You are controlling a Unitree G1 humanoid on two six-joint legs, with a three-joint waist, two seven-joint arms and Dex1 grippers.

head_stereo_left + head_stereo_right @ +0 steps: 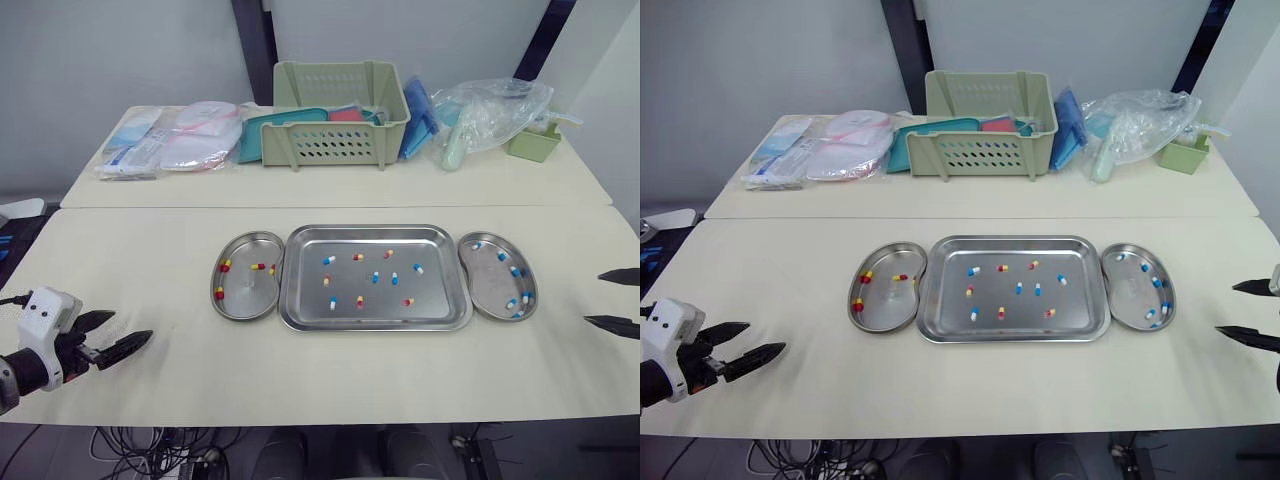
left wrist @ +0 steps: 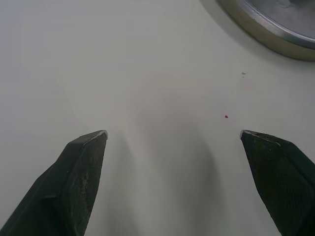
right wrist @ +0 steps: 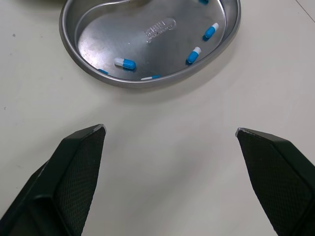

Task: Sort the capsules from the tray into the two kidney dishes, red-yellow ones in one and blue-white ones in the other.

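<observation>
Your capsules point(image 1: 328, 260) lie scattered on the flat steel tray point(image 1: 440, 300), red-yellow and blue-white mixed. They look tiny, light, smooth and rounded, so they will likely roll or skid on the polished metal. Pinch each across its middle, gently, since the shell may crush. The red-yellow dish point(image 1: 245, 297) touches the tray at nine o'clock, the blue-white dish point(image 1: 492, 278) at three. The left gripper point(image 1: 130, 328), out at eight o'clock, and the right gripper point(image 1: 594, 297), beyond three, both stand spread wide and empty.

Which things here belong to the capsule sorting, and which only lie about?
Job: rectangular steel tray; red-yellow and blue-white capsules; left steel kidney dish; right steel kidney dish.
Lying about: pale green plastic basket; clear plastic bag; wrapped white packets; small green box.
</observation>
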